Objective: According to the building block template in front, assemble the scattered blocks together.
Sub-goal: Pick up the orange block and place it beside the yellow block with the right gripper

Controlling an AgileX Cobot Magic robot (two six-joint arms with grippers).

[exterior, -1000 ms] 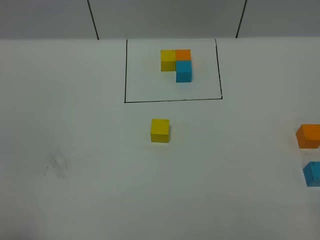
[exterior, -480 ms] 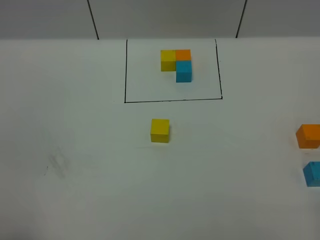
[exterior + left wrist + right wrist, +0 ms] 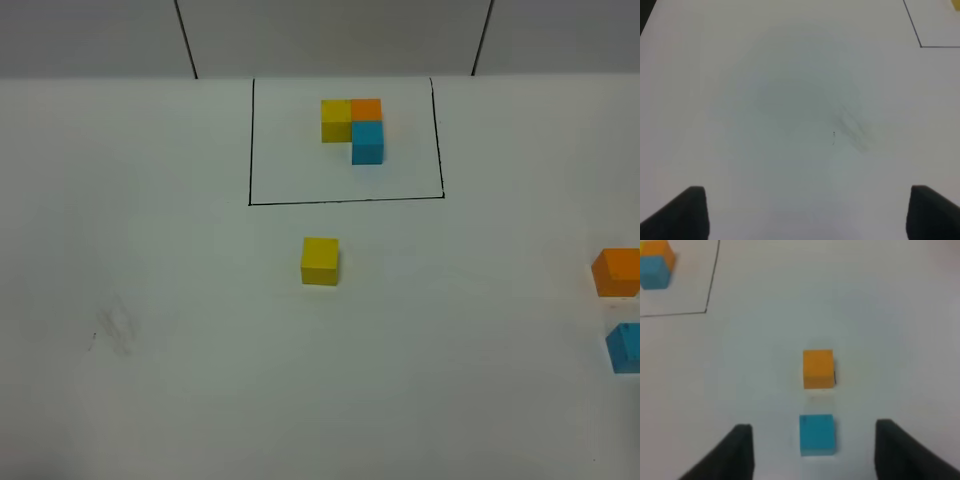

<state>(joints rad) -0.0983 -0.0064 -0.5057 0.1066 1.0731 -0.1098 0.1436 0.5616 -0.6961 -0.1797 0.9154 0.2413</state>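
Compared with the earlier exterior views, nothing is shifting on the table [image 3: 150, 250]: all three scattered blocks are sitting where they were, and neither arm is entering that view. The building block template [image 3: 353, 128] is standing at upper centre inside its black frame [image 3: 345, 201]. The yellow cube [image 3: 320, 261] is resting just below that frame, near the middle, well apart from the other two. The orange cube [image 3: 616, 272] and the blue cube [image 3: 625, 347] are lying at the right edge, one above the other, partly cropped. The right gripper [image 3: 813, 426] is hanging with its jaws standing apart and holding nothing, the blue cube [image 3: 817, 434] showing between them and the orange cube [image 3: 818, 369] just beyond. The left gripper [image 3: 807, 190] is gaping wide over bare table near a faint smudge [image 3: 852, 130], likewise holding nothing. The cubes are looking light, rigid and smooth-faced, so pinching two opposite flat sides squarely is probably serving best, since a corner grip is likely to twist them. No brand, label or writing is showing anywhere.
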